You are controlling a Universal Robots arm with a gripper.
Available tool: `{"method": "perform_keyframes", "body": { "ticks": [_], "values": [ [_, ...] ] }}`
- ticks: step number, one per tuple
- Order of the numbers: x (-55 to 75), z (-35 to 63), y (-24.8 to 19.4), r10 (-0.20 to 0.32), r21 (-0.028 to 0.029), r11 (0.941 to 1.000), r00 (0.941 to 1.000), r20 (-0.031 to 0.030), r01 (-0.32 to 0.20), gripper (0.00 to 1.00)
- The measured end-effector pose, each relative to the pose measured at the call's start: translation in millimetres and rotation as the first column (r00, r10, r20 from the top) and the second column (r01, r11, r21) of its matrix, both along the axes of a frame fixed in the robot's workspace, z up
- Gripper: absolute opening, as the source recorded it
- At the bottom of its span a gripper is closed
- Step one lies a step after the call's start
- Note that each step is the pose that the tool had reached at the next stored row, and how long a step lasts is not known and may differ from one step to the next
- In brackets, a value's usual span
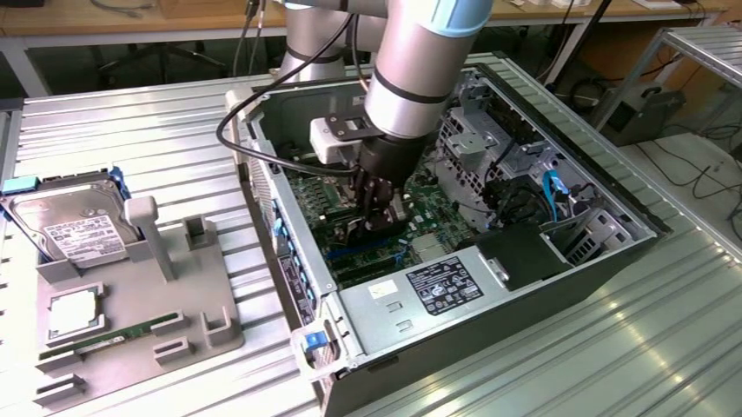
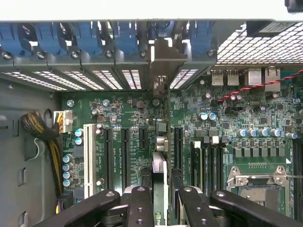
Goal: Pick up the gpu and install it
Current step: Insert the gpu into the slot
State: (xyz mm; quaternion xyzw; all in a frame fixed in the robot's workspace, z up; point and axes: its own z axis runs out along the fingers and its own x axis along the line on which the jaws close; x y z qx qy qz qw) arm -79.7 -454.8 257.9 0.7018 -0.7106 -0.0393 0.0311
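Observation:
My gripper [image 1: 374, 224] reaches down into the open computer case [image 1: 614, 217], over the green motherboard [image 1: 435, 208]. In the wrist view the gripper [image 2: 161, 208] is shut on the gpu [image 2: 160, 172], which shows edge-on between the two black fingers [image 2: 139, 208]. The card stands upright among the black expansion slots [image 2: 177, 146]. Its silver end bracket [image 2: 163, 59] lies against the case's rear slot wall, between the blue slot clips. I cannot tell whether the card's edge sits in a slot.
A grey parts tray [image 1: 197, 313] on the exterior view's left holds a silver hard drive [image 1: 79, 230], a processor [image 1: 72, 313] and a narrow memory stick [image 1: 110, 334]. Inside the case are the power supply [image 1: 447, 285], drive cages [image 1: 487, 139], blue cables [image 1: 554, 195] and a braided cable bundle [image 2: 40, 130].

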Motion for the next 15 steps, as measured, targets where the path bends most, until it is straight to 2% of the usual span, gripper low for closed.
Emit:
{"method": "perform_keyframes", "body": {
  "ticks": [3,4,11,13,14,15],
  "values": [
    [1.7,-0.7,0.1,0.000,0.0085,1.0000,1.0000,0.0001,0.000,0.26],
    [1.7,-0.7,0.1,0.000,0.0094,1.0000,1.0000,0.0000,0.000,0.26],
    [1.8,-0.7,0.1,0.000,0.0100,0.9999,1.0000,0.0000,0.000,0.26],
    [1.7,-0.8,0.1,0.000,0.0102,0.9999,1.0000,0.0000,0.000,0.33],
    [1.7,-0.8,0.1,0.000,0.0101,0.9999,1.0000,0.0000,0.000,0.33],
    [1.7,-0.8,0.1,0.000,0.0101,0.9999,1.0000,0.0000,0.000,0.40]
  ]
}}
